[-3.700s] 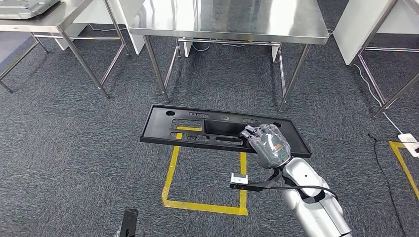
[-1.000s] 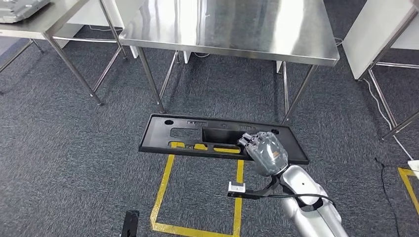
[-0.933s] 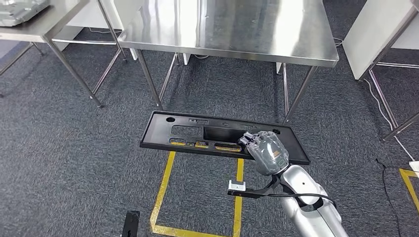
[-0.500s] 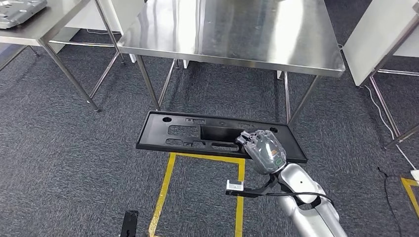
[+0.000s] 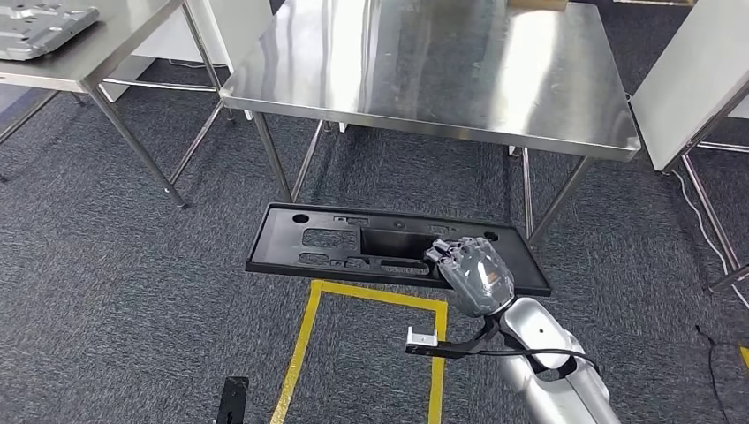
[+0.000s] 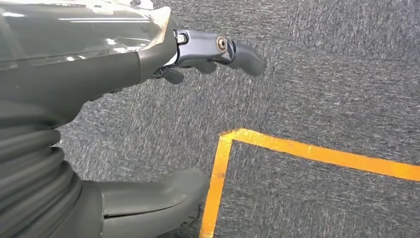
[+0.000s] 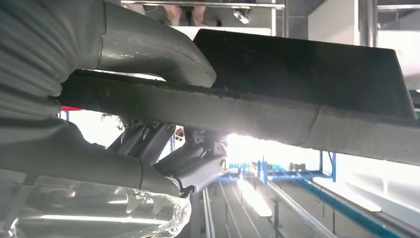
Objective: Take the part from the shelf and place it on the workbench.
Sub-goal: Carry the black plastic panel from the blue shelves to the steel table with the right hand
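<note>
The part is a long flat black plastic panel point(image 5: 353, 240) with several cutouts, held level above the carpet. My right hand point(image 5: 472, 274) grips its near edge toward the right end, thumb on one face and fingers point(image 7: 193, 163) on the other around the panel point(image 7: 297, 74). The steel workbench point(image 5: 424, 71) stands just beyond the panel, its top bare and shiny. My left hand point(image 6: 99, 99) hangs over the carpet with fingers point(image 6: 233, 49) apart and nothing in it.
Yellow floor tape point(image 5: 371, 296) marks a square on the grey carpet below the panel. Another steel table point(image 5: 97, 40) at the far left carries a grey metal piece point(image 5: 44, 18). A white panel point(image 5: 689, 79) and table legs stand at the right.
The whole view has shifted: the workbench has come nearer and the yellow square has slid back toward me. The panel stays in my right hand's grip.
</note>
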`<state>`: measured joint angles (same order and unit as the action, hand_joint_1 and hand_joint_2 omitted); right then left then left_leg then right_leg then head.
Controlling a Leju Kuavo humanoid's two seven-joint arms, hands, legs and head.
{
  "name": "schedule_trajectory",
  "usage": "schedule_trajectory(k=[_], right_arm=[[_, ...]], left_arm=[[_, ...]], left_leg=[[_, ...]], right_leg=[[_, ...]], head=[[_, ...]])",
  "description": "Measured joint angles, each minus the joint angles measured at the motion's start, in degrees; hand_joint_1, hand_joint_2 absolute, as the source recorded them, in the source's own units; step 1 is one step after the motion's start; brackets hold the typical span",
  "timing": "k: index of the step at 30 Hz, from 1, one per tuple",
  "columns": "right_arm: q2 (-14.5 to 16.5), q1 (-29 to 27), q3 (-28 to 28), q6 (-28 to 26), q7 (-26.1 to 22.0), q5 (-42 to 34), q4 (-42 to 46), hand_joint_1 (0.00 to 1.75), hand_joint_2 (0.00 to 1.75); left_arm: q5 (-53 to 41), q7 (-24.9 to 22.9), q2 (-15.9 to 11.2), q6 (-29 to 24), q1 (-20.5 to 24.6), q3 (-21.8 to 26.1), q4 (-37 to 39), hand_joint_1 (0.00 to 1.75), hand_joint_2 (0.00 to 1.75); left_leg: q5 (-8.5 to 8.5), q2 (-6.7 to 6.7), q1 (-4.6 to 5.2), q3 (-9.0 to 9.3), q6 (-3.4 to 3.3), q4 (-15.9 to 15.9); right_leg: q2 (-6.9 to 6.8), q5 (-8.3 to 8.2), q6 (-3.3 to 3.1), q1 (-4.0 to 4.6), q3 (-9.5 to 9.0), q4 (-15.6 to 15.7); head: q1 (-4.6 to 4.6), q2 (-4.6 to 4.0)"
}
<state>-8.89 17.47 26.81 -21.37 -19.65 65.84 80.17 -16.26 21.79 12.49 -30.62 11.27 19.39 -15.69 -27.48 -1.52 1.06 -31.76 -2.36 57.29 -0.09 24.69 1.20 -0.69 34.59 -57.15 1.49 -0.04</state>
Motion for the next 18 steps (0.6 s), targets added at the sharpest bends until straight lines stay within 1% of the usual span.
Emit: schedule_trajectory(k=[1, 2, 3, 4, 5, 6, 7, 8, 9, 10, 11, 12, 13, 14, 15, 16, 17, 18], right_arm=[[-0.01, -0.01, -0.02, 0.0, 0.01, 0.01, 0.02, 1.73, 1.75], [-0.02, 0.01, -0.03, -0.01, 0.01, 0.01, 0.03, 1.73, 1.75], [0.02, 0.02, -0.03, -0.01, 0.02, 0.0, 0.04, 1.73, 1.75], [0.07, 0.01, -0.03, -0.01, 0.02, -0.01, 0.04, 1.73, 1.75], [0.1, -0.08, -0.03, -0.01, 0.02, -0.01, 0.04, 1.73, 1.75], [0.12, -0.21, -0.02, -0.01, 0.02, -0.01, 0.04, 1.73, 1.75], [0.12, -0.36, -0.02, -0.01, 0.02, -0.01, 0.04, 1.73, 1.75], [0.12, -0.48, -0.02, 0.0, 0.01, -0.01, 0.04, 1.73, 1.75], [0.12, -0.55, -0.02, 0.0, 0.01, -0.01, 0.04, 1.73, 1.75], [0.12, -0.58, -0.02, 0.01, 0.01, -0.01, 0.04, 1.73, 1.75], [0.12, -0.57, -0.02, 0.01, 0.0, -0.03, 0.03, 1.73, 1.75], [0.12, -0.52, -0.02, 0.0, -0.02, -0.07, 0.02, 1.73, 1.75], [0.12, -0.49, -0.02, -0.01, -0.07, -0.11, 0.01, 1.73, 1.75], [0.12, -0.49, -0.01, -0.01, -0.18, -0.19, -0.01, 1.73, 1.75], [0.1, -0.46, 0.0, -0.02, -0.35, -0.27, -0.01, 1.73, 1.75], [0.08, -0.44, 0.01, -0.02, -0.5, -0.33, -0.03, 1.73, 1.75], [0.05, -0.35, 0.02, -0.03, -0.64, -0.42, -0.05, 1.73, 1.75], [0.02, -0.16, 0.02, -0.04, -0.73, -0.5, -0.08, 1.73, 1.75]], left_arm=[[-0.03, -0.03, -0.01, 0.0, 0.01, 0.0, 0.0, 0.0, 1.75], [-0.06, -0.06, -0.01, 0.0, 0.02, -0.01, 0.0, 0.0, 1.75], [-0.09, -0.08, -0.02, 0.0, 0.04, -0.01, 0.0, 0.0, 1.75], [-0.11, -0.12, -0.02, 0.0, 0.03, -0.02, 0.0, 0.0, 1.75], [-0.13, -0.18, -0.03, 0.0, 0.01, -0.02, 0.0, 0.0, 1.75], [-0.13, -0.24, -0.06, 0.0, -0.03, -0.02, 0.0, 0.0, 1.75], [-0.13, -0.29, -0.07, 0.0, -0.07, -0.01, 0.0, 0.0, 1.75], [-0.12, -0.32, -0.09, 0.0, -0.1, -0.01, 0.0, 0.0, 1.75], [-0.11, -0.35, -0.1, 0.0, -0.11, -0.01, 0.0, 0.0, 1.75], [-0.11, -0.36, -0.12, 0.0, -0.1, 0.0, 0.0, 0.0, 1.75], [-0.11, -0.39, -0.15, 0.0, -0.09, -0.01, 0.0, 0.0, 1.75], [-0.11, -0.42, -0.17, -0.01, -0.06, -0.01, -0.01, 0.0, 1.75], [-0.08, -0.44, -0.16, -0.02, -0.05, -0.01, -0.01, 0.0, 1.75], [-0.05, -0.47, -0.18, -0.04, -0.05, -0.01, -0.02, 0.0, 1.75], [-0.01, -0.45, -0.18, -0.06, -0.06, 0.01, -0.04, 0.0, 1.75], [0.03, -0.43, -0.17, -0.07, -0.09, 0.02, -0.05, 0.0, 1.75], [0.06, -0.37, -0.17, -0.08, -0.06, 0.02, -0.06, 0.0, 1.75], [0.09, -0.31, -0.14, -0.08, -0.01, 0.02, -0.07, 0.0, 1.75]], left_leg=[[-0.21, 0.17, -0.08, -0.31, 0.26, 0.86], [-0.68, 0.39, -0.21, -1.17, 0.61, 2.49], [-1.53, 0.63, -0.42, -2.77, 1.07, 5.27], [-2.74, 0.85, -0.64, -4.93, 1.52, 8.9], [-4.12, 0.97, -0.91, -7.34, 1.93, 12.5], [-5.13, 1.06, -1.15, -9.44, 2.21, 15.11], [-5.27, 1.14, -1.33, -10.77, 2.36, 16.05], [-4.07, 1.2, -1.45, -10.94, 2.36, 14.72], [-1.82, 1.25, -1.52, -10.12, 2.21, 11.63], [1.14, 1.32, -1.5, -8.67, 1.88, 7.38], [3.19, 1.38, -1.33, -7.42, 1.53, 3.99], [4.36, 1.38, -1.05, -6.48, 1.12, 1.53], [4.88, 1.37, -0.76, -5.92, 0.62, 0.2], [4.6, 1.35, -0.5, -5.64, 0.19, 0.02], [4.82, 1.25, -0.42, -4.97, -0.27, -0.61], [5.02, 1.2, -0.47, -4.24, -0.66, -1.08], [4.99, 1.16, -0.54, -3.51, -0.99, -1.49], [4.87, 1.08, -0.64, -2.88, -1.27, -1.84]], right_leg=[[0.02, 0.07, -0.4, -0.16, -0.32, 0.06], [0.03, 0.27, -0.76, -0.29, -0.77, 0.11], [0.04, 0.52, -1.1, -0.42, -1.22, 0.17], [0.04, 0.87, -1.38, -0.39, -1.58, 0.18], [0.05, 1.25, -1.53, -0.39, -1.93, 0.17], [0.05, 1.63, -1.56, -0.38, -2.3, 0.17], [0.07, 2.04, -1.5, -0.38, -2.74, 0.16], [0.08, 2.5, -1.4, -0.38, -3.32, 0.16], [0.09, 2.99, -1.29, -0.38, -4.0, 0.17], [0.1, 3.53, -1.14, -0.38, -4.64, 0.23], [0.09, 3.99, -0.93, -0.34, -5.27, 0.36], [0.07, 4.36, -0.69, -0.33, -5.68, 0.57], [0.07, 4.49, -0.31, -0.27, -6.04, 0.72], [0.08, 4.36, 0.16, -0.13, -6.37, 0.78], [0.1, 4.17, 0.64, 0.03, -6.53, 0.58], [0.09, 3.96, 0.99, 0.12, -6.3, -0.4], [0.11, 3.92, 1.13, 0.18, -5.33, -2.33], [0.12, 4.26, 1.08, 0.16, -3.62, -5.29]], head=[[-0.02, 0.0], [0.08, 0.0], [0.14, 0.0], [0.21, 0.0], [0.3, 0.0], [0.27, 0.0], [0.3, 0.0], [0.32, 0.0], [0.33, 0.0], [0.35, 0.0], [0.24, 0.0], [0.19, 0.0], [0.17, 0.0], [0.17, 0.0], [0.23, 0.0], [0.26, 0.0], [0.25, 0.0], [0.19, 0.0]])
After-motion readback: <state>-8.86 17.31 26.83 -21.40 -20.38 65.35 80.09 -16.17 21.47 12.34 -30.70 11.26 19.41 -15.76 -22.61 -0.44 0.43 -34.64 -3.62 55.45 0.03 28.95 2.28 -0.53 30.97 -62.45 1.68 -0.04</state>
